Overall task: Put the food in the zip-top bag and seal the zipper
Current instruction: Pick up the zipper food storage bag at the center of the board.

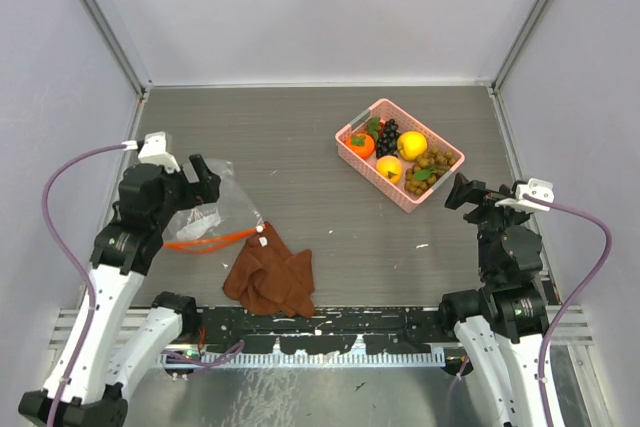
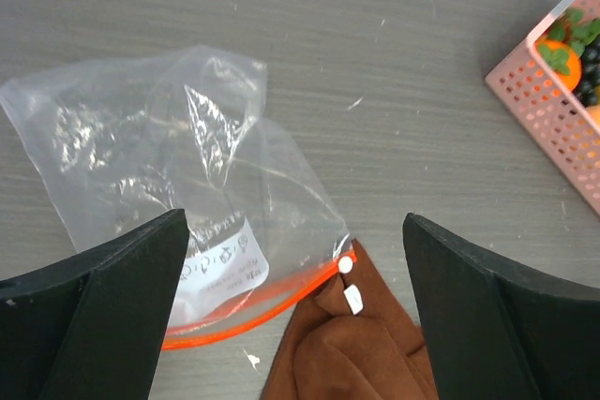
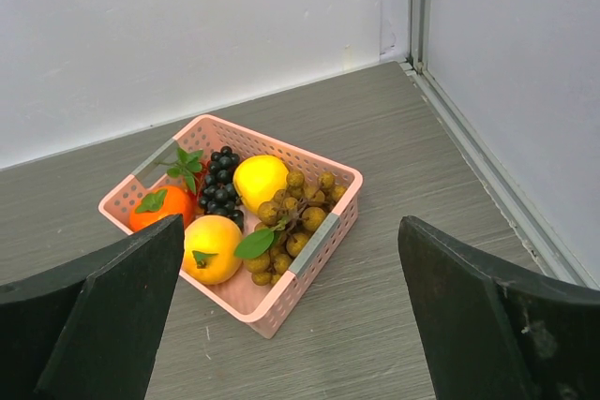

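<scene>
Pink plastic lattice anchored the scene: the basket [image 1: 360,117] stood on the grey table [image 1: 290,137] with all the food inside it. That was an orange fruit [image 1: 358,144] with a green leaf, two yellow-orange round fruits [image 1: 412,144], dark purple grapes [image 1: 388,134] and brownish-green grapes [image 1: 430,167]. Well to the left of the basket and lower in the overhead view, the clear zip-top bag [image 1: 215,202] lay crumpled on the table. Its orange-red zipper [image 1: 205,242] ran along the edge nearest my base. The zipper's white slider end [image 2: 346,266] appeared to touch a rust-brown cloth [image 1: 270,277], which lay heaped below and left of the basket. The left gripper [image 2: 295,222] hung above the bag, its jaws spread wide and holding nothing. Just right of the basket, the right gripper [image 3: 291,222] faced the fruit, its jaws likewise spread wide and empty.
</scene>
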